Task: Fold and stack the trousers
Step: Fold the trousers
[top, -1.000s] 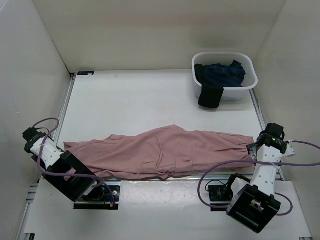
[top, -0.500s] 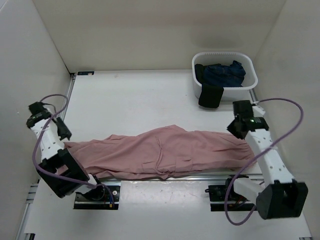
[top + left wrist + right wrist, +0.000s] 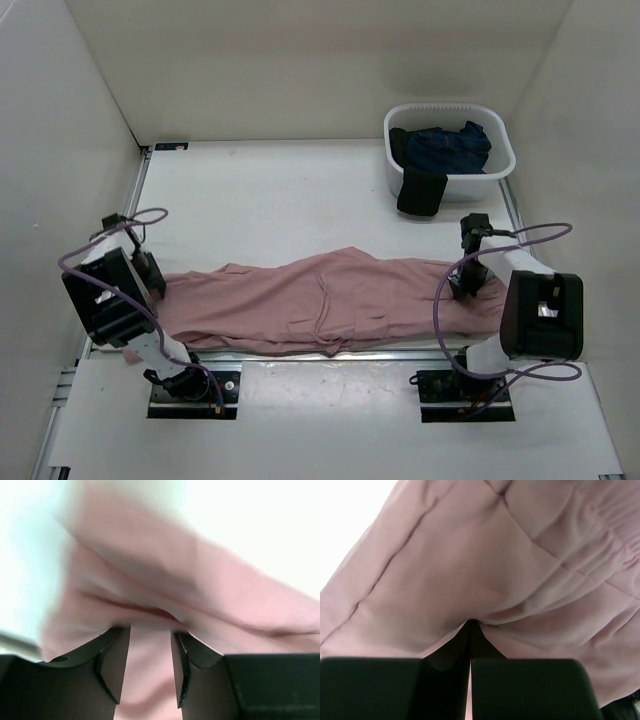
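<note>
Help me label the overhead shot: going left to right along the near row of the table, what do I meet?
In order: left gripper → trousers → right gripper.

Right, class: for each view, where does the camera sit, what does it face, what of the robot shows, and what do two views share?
Top external: above and behind, looking down on table and trousers; both arms show.
Left wrist: on the left arm, facing blurred fabric; open left gripper shows.
Right wrist: on the right arm, facing the gathered waist; right gripper pinches fabric.
Shared: all show the trousers.
</note>
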Motion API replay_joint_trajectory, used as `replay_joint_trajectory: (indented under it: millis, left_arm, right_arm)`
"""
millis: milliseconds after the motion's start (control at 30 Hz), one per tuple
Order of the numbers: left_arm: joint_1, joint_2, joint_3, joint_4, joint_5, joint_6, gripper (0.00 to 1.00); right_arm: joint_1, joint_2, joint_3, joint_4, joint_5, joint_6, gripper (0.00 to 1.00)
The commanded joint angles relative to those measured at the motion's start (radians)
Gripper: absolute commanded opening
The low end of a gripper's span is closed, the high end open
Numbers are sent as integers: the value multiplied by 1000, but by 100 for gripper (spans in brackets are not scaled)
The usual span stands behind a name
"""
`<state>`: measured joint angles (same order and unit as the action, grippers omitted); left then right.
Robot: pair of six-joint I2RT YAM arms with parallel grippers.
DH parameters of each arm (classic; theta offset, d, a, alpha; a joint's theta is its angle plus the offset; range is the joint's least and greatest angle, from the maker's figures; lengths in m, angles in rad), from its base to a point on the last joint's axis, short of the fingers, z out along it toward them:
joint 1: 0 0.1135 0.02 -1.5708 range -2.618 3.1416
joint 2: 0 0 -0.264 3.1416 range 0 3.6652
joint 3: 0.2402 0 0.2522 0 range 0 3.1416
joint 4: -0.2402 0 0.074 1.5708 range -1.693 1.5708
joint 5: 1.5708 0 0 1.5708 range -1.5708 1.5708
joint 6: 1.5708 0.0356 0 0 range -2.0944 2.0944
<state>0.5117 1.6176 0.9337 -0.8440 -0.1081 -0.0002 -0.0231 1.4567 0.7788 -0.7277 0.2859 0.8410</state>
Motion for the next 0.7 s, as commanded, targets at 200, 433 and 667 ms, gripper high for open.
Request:
replay_joint_trajectory:
  millis: [200, 433, 667]
  left_arm:
    - [-113, 163, 301, 42, 131, 0, 50]
    - [-122, 71, 252, 8, 111, 0, 55]
    - [-122, -129, 289, -111, 196, 0, 61]
  right_arm:
    - [-64, 120, 268, 113, 9, -166, 3]
    - [-96, -210, 232, -138, 56, -97, 86]
    - [-254, -355, 125, -196, -31, -117, 99]
